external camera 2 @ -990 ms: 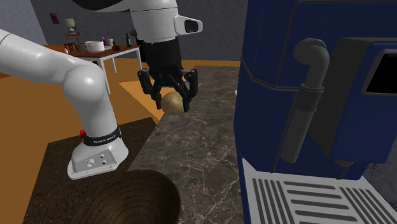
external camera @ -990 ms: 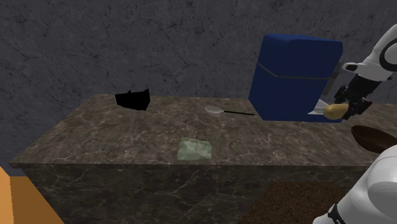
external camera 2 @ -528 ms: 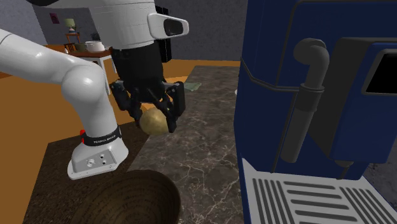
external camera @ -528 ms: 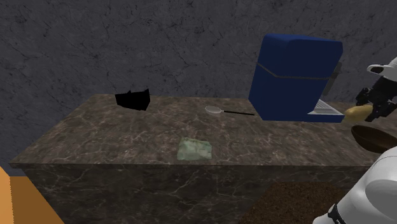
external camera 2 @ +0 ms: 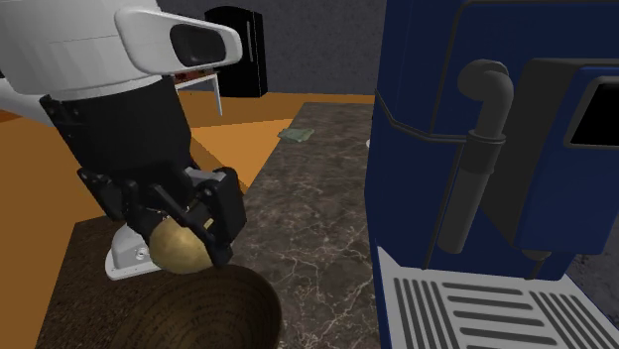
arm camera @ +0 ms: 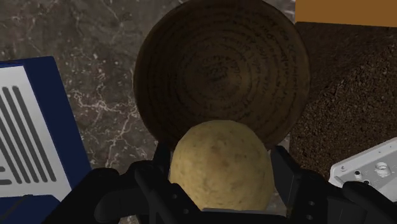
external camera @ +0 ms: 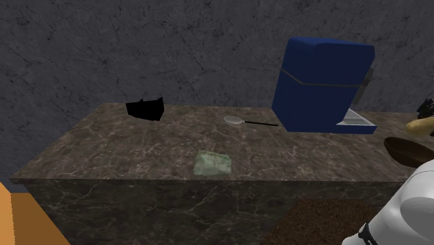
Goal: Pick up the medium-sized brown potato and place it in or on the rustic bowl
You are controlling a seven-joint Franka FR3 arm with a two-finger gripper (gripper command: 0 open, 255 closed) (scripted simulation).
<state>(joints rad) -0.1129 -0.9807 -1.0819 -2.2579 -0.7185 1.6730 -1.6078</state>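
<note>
A tan-brown potato [arm camera: 219, 167] is clasped between the two black fingers of my gripper [arm camera: 219, 181], which is shut on it. It hangs just above the near rim of the dark brown ribbed bowl [arm camera: 222, 70]. In the second exterior view the potato [external camera 2: 181, 248] hovers over the bowl [external camera 2: 203, 312] at the bottom left, with the gripper [external camera 2: 188, 243] around it. In the shoulder view the potato [external camera: 420, 125] sits at the right edge, above the bowl [external camera: 405, 149].
A tall blue coffee machine [external camera: 323, 83] stands on the marble counter [external camera: 139, 149] close beside the bowl, its drip tray [external camera 2: 476, 307] next to it. A spoon [external camera: 240, 121], a green cloth [external camera: 213, 163] and a black object [external camera: 145, 108] lie further along. The robot's base [arm camera: 369, 168] is nearby.
The gripper has carried the potato toward the shoulder view's right and downward, from beside the coffee machine to just over the bowl. Nothing else on the counter has moved.
</note>
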